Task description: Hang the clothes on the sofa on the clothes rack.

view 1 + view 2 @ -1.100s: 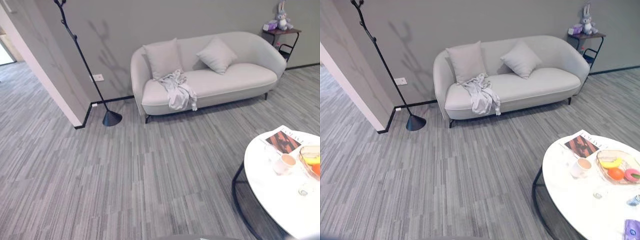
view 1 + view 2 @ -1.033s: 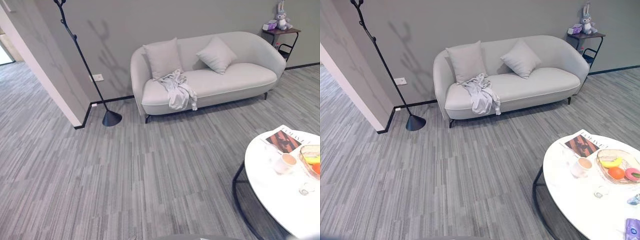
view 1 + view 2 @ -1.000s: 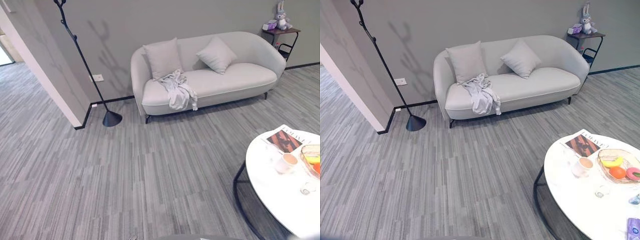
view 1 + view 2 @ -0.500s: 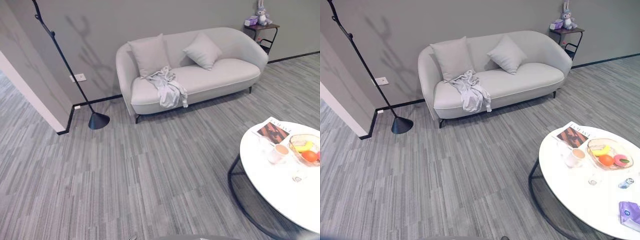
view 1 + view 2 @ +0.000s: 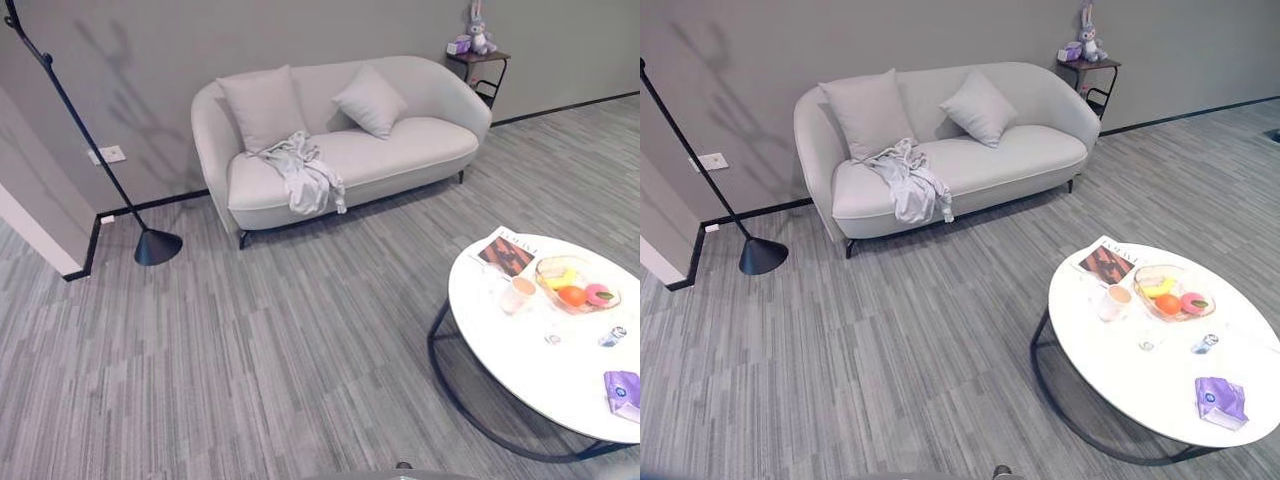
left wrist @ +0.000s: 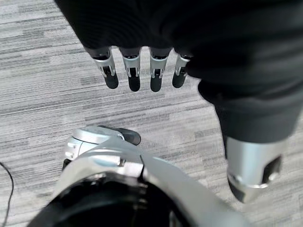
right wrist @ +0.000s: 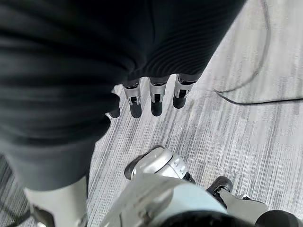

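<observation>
Scene from the head views: a pale grey upholstered sofa point(image 5: 350, 150) with a rounded back stands against a grey wall. A crumpled light grey garment point(image 5: 300, 172) of soft, creased cloth lies on the seat toward the sofa's left end, one part draping over the front edge of the cushion. 2 square grey cushions point(image 5: 262, 107) lean against the backrest, one just behind the garment, the other nearer the middle.

A thin black metal clothes rack point(image 5: 85, 140) with a slanted pole and a cone-shaped base stands on the floor left of the sofa, apart from it, nothing hanging on the visible part.

The floor point(image 5: 250, 370) is grey, with a fine striped texture.

A round white table point(image 5: 1160, 345) on a black wire frame stands at right, well apart from the sofa. It carries a magazine point(image 5: 1106, 263), a cup point(image 5: 1116, 298), a clear bowl of fruit point(image 5: 1172, 292) and a purple packet point(image 5: 1220, 398).

Left hand point(image 6: 142, 71): fingers straight and relaxed, pointing down at the floor, holding nothing. Right hand point(image 7: 151, 97): same, fingers loose and empty.
</observation>
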### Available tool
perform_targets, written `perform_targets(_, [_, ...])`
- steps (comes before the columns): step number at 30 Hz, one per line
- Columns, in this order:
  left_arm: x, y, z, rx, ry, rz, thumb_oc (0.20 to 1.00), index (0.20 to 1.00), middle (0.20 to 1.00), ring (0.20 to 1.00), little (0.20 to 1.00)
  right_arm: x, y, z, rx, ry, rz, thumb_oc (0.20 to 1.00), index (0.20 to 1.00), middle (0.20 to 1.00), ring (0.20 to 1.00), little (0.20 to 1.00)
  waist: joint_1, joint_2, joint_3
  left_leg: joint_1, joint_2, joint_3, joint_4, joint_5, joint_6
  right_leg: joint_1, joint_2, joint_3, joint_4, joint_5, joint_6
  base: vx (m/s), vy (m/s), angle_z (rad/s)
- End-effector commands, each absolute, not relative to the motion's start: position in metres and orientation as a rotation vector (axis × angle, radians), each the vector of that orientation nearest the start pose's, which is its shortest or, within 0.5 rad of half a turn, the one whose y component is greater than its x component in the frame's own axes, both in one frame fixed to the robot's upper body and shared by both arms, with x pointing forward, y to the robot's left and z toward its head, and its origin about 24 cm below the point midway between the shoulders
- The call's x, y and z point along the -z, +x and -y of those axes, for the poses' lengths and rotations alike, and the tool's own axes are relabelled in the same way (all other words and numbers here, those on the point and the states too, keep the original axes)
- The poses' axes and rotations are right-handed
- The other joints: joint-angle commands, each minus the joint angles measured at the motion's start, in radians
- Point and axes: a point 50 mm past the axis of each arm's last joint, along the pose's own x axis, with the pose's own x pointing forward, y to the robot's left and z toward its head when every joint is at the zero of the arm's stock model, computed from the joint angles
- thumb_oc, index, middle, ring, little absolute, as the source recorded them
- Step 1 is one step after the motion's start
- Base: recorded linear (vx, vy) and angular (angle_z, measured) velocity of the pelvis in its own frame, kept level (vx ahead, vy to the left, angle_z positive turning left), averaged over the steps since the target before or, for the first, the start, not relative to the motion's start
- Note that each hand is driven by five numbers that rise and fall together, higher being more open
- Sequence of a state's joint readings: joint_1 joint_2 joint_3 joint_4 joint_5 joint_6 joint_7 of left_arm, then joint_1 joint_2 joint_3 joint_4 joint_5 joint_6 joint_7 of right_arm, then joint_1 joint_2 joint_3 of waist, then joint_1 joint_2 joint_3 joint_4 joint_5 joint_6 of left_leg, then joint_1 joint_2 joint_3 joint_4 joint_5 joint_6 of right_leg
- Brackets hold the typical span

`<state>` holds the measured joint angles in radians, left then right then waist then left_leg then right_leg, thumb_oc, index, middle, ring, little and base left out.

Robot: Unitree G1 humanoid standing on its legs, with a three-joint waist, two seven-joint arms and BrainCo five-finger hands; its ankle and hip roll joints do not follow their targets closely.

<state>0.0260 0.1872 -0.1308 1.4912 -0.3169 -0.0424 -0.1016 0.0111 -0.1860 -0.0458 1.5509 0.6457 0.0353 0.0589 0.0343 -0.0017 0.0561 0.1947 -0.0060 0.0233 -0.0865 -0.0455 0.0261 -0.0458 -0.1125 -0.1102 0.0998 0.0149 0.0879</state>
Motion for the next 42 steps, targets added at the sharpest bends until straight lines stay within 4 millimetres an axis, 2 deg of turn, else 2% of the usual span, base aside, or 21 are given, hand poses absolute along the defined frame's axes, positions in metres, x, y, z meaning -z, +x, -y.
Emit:
perform_targets(1, [0.175, 0.033, -0.215, -0.096, -0.001, -1.456, 1.000, 1.000, 1.000, 1.000, 1.000, 0.173, 0.016, 0.224, 0.561, 0.405, -1.465, 1.000, 1.000, 1.000, 1.000, 1.000, 0.004, 0.005, -0.022, -0.053, -0.040, -0.107, -0.001, -0.020, 0.009, -0.020, -0.033, 0.002, 0.080, -0.022, 0.046, 0.05, -0.028, 0.25])
perform_targets(8, [0.175, 0.051, -0.207, 0.043, 0.118, -1.423, 1.000, 1.000, 1.000, 1.000, 1.000, 0.172, 0.035, 0.228, 0.448, 0.296, -1.449, 1.000, 1.000, 1.000, 1.000, 1.000, 0.004, 0.010, -0.020, -0.048, -0.013, -0.138, -0.001, -0.017, -0.007, -0.017, -0.021, -0.030, 0.105, -0.053, 0.028, 0.06, -0.054, 0.13])
perform_targets(12, [0.174, 0.061, -0.203, 0.076, 0.153, -1.399, 1.000, 1.000, 1.000, 1.000, 1.000, 0.171, 0.047, 0.229, 0.380, 0.223, -1.428, 1.000, 1.000, 1.000, 1.000, 1.000, 0.020, 0.009, -0.034, -0.074, 0.007, -0.150, -0.001, -0.004, -0.023, 0.020, -0.005, -0.054, 0.019, -0.040, 0.013, 0.07, -0.105, 0.25])
perform_targets(13, [0.174, 0.063, -0.200, 0.088, 0.162, -1.391, 1.000, 1.000, 1.000, 1.000, 1.000, 0.170, 0.052, 0.229, 0.345, 0.186, -1.417, 1.000, 1.000, 1.000, 1.000, 1.000, 0.029, 0.010, -0.042, -0.087, 0.015, -0.153, -0.001, 0.002, -0.034, 0.041, 0.001, -0.060, -0.035, -0.027, 0.007, 0.07, -0.079, 0.18])
perform_targets(16, [0.175, 0.065, -0.196, 0.128, 0.209, -1.383, 1.000, 1.000, 1.000, 1.000, 1.000, 0.170, 0.055, 0.231, 0.296, 0.127, -1.414, 1.000, 1.000, 1.000, 1.000, 1.000, 0.039, 0.009, -0.055, -0.082, 0.025, -0.157, -0.001, -0.001, -0.047, 0.090, 0.013, -0.067, -0.096, -0.018, -0.001, 0.13, -0.093, 0.14])
perform_targets(21, [0.175, 0.063, -0.195, 0.158, 0.245, -1.386, 1.000, 1.000, 1.000, 1.000, 1.000, 0.171, 0.050, 0.231, 0.285, 0.116, -1.428, 1.000, 1.000, 1.000, 1.000, 1.000, 0.041, 0.012, -0.060, -0.065, 0.033, -0.167, -0.001, -0.005, -0.058, 0.124, 0.022, -0.075, -0.106, -0.030, -0.009, 0.08, -0.046, 0.10])
perform_targets(30, [0.176, 0.060, -0.193, 0.163, 0.243, -1.396, 1.000, 1.000, 1.000, 1.000, 1.000, 0.171, 0.046, 0.233, 0.280, 0.092, -1.433, 1.000, 1.000, 1.000, 1.000, 1.000, 0.036, 0.014, -0.056, -0.072, 0.048, -0.171, -0.001, 0.002, -0.086, 0.155, 0.033, -0.109, -0.150, -0.030, -0.017, 0.03, -0.032, 0.04])
perform_targets(32, [0.176, 0.058, -0.196, 0.131, 0.219, -1.402, 1.000, 1.000, 1.000, 1.000, 1.000, 0.171, 0.044, 0.234, 0.275, 0.081, -1.438, 1.000, 1.000, 1.000, 1.000, 1.000, 0.037, 0.010, -0.052, -0.065, 0.068, -0.160, -0.001, 0.001, -0.099, 0.159, 0.048, -0.102, -0.162, -0.028, -0.026, 0.11, -0.175, 0.17])
perform_targets(33, [0.175, 0.057, -0.202, 0.095, 0.205, -1.403, 1.000, 1.000, 1.000, 1.000, 1.000, 0.171, 0.049, 0.231, 0.222, 0.031, -1.434, 1.000, 1.000, 1.000, 1.000, 1.000, 0.051, -0.003, -0.034, -0.063, 0.110, -0.132, 0.045, 0.000, -0.119, 0.151, 0.075, -0.069, -0.154, -0.037, -0.043, 0.09, -0.203, 0.05])
perform_targets(34, [0.175, 0.058, -0.202, 0.095, 0.205, -1.403, 1.000, 1.000, 1.000, 1.000, 1.000, 0.171, 0.049, 0.231, 0.222, 0.031, -1.434, 1.000, 1.000, 1.000, 1.000, 1.000, 0.052, -0.003, -0.034, -0.065, 0.110, -0.131, 0.048, -0.002, -0.119, 0.151, 0.075, -0.068, -0.153, -0.037, -0.043, 0.01, -0.356, -0.30])
perform_targets(35, [0.174, 0.062, -0.206, 0.063, 0.192, -1.385, 1.000, 1.000, 1.000, 1.000, 1.000, 0.170, 0.060, 0.227, 0.167, -0.013, -1.410, 1.000, 1.000, 1.000, 1.000, 1.000, 0.069, -0.015, 0.008, -0.165, 0.122, -0.117, 0.255, 0.007, -0.131, 0.135, 0.096, -0.044, -0.131, -0.050, -0.061, -0.06, -0.187, -0.31])
perform_targets(40, [0.174, 0.062, -0.206, 0.063, 0.192, -1.385, 1.000, 1.000, 1.000, 1.000, 1.000, 0.170, 0.060, 0.227, 0.167, -0.013, -1.410, 1.000, 1.000, 1.000, 1.000, 1.000, 0.069, -0.015, 0.008, -0.165, 0.122, -0.117, 0.255, 0.007, -0.131, 0.135, 0.096, -0.044, -0.131, -0.050, -0.061, -0.03, -0.071, -0.26])
perform_targets(41, [0.171, 0.078, -0.208, 0.003, 0.155, -1.330, 1.000, 1.000, 1.000, 1.000, 1.000, 0.168, 0.075, 0.226, 0.103, -0.110, -1.384, 1.000, 1.000, 1.000, 1.000, 1.000, 0.092, -0.016, 0.070, -0.299, 0.112, -0.167, 0.477, 0.088, -0.101, 0.124, 0.117, -0.024, -0.089, -0.065, -0.082, -0.15, -0.321, 0.15])
perform_targets(42, [0.167, 0.098, -0.207, -0.027, 0.140, -1.248, 1.000, 1.000, 1.000, 1.000, 1.000, 0.167, 0.082, 0.228, -0.002, -0.270, -1.397, 1.000, 1.000, 1.000, 1.000, 1.000, 0.106, -0.016, 0.117, -0.479, 0.099, -0.182, 0.693, 0.161, -0.038, 0.097, 0.135, -0.025, -0.018, -0.101, -0.108, -0.15, -0.321, -0.09])
